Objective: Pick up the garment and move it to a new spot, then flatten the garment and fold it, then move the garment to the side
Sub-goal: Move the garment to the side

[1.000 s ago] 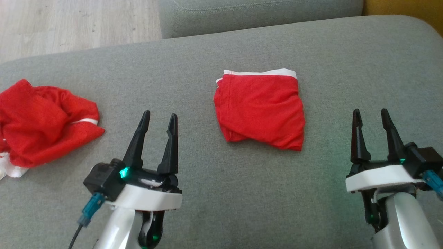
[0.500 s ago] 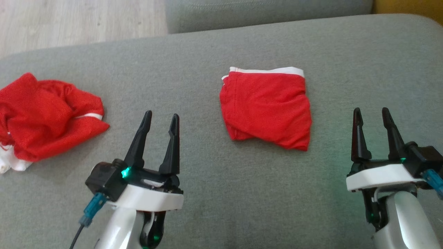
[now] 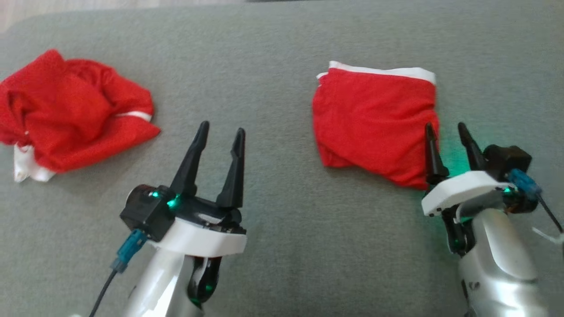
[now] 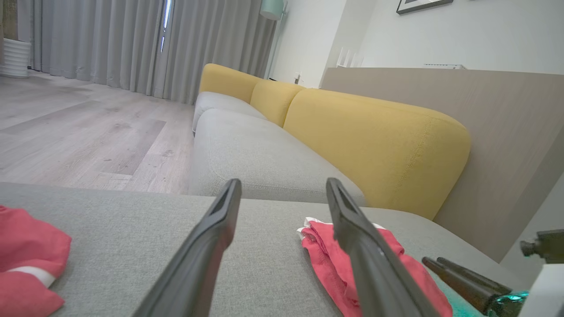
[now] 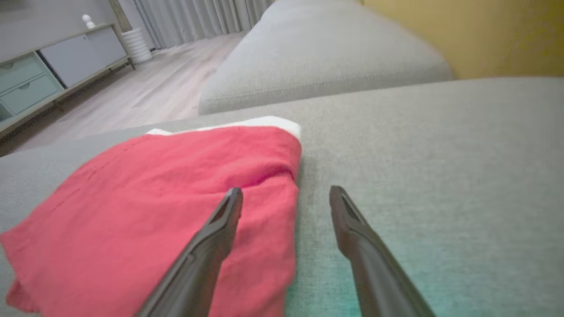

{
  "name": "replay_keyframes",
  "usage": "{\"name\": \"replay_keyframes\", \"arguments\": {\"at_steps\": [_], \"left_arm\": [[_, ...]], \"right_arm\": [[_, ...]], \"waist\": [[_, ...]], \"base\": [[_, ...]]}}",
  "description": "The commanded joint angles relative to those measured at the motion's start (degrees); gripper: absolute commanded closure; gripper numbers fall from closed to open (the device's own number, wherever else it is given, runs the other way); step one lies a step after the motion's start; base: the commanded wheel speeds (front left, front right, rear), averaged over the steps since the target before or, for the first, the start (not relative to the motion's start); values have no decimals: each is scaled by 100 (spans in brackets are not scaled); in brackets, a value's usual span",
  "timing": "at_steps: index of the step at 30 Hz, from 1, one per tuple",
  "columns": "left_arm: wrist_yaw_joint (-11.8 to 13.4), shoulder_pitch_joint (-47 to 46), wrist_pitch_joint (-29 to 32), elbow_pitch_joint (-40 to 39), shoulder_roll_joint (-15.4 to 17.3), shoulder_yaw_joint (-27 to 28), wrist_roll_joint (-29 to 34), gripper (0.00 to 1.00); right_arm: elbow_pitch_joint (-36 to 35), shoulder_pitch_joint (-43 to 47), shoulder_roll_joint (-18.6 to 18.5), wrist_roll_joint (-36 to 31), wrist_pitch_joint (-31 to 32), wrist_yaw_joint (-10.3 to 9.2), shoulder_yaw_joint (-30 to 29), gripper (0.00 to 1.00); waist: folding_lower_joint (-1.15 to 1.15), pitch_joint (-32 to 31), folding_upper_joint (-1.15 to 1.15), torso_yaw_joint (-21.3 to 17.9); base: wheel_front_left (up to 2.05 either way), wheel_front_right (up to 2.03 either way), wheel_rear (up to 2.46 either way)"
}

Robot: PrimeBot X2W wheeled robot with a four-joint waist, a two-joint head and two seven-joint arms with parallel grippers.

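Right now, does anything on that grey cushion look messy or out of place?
Yes: the crumpled red garment on the robot's left lies in a heap with white trim poking out, while the folded red garment by the right gripper sits neat. Nothing looks spilled or damaged.

Home living room: grey-and-yellow sofa (image 4: 374,145), long curtains (image 4: 110,44), wood floor (image 4: 88,132), sideboard (image 5: 44,75).
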Motion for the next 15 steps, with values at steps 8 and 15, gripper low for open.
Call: {"name": "replay_keyframes", "arguments": {"at_steps": [8, 15], "left_arm": [[9, -238, -29, -117, 22, 70, -52, 0], [9, -226, -29, -91, 22, 82, -3, 0]], "right_arm": [[1174, -750, -6, 300, 125, 37, 346, 100], [1507, -1048, -6, -243, -233, 37, 388, 100]], "waist": [[-1, 157, 0, 307], [-1, 115, 0, 160]], "base": [[0, 0, 0], [0, 0, 0]]}}
